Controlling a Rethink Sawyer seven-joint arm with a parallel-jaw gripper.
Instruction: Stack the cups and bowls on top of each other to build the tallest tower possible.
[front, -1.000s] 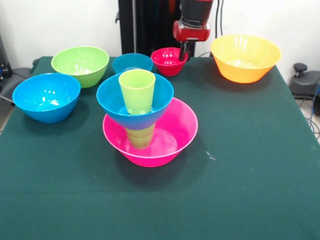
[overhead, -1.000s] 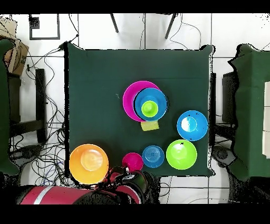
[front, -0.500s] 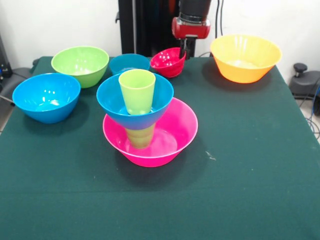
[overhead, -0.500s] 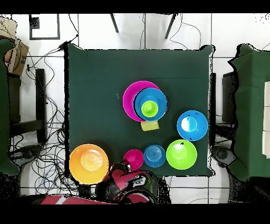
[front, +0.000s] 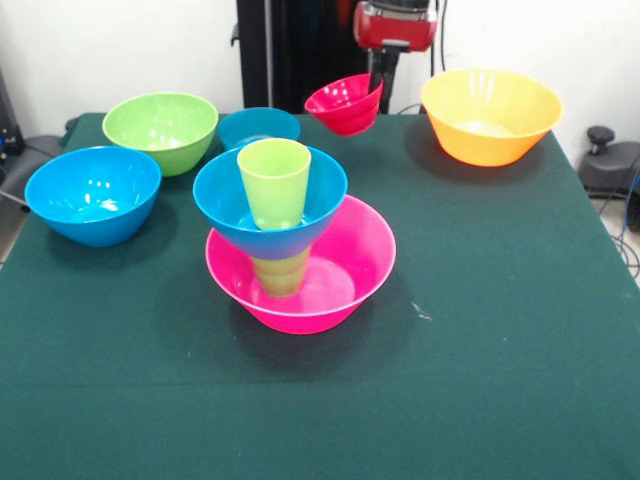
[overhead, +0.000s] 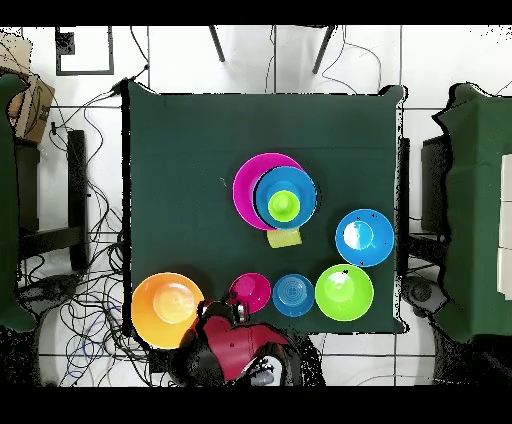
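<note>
The small red bowl (front: 345, 104) hangs tilted above the table's far edge, my gripper (front: 378, 92) shut on its right rim. From above, the red bowl (overhead: 250, 292) sits just beside the gripper (overhead: 236, 311). The tower stands mid-table: a wide pink bowl (front: 345, 285) at the base, a green cup (front: 280, 272) in it, a blue bowl (front: 225, 205) on that cup, and a lime cup (front: 274, 180) on top. Overhead, the pink bowl (overhead: 248, 188), blue bowl (overhead: 303, 196) and lime cup (overhead: 284, 205) nest together.
A small blue bowl (front: 258, 125) sits just left of the lifted red one. A green bowl (front: 160, 128) and a medium blue bowl (front: 92, 193) stand at the left, and a large orange bowl (front: 490, 115) at the far right.
The gripper has risen with the red bowl, which left the table, tipped and now hangs in the air. The small blue bowl has shifted slightly left; the tower and the other bowls have not moved.
</note>
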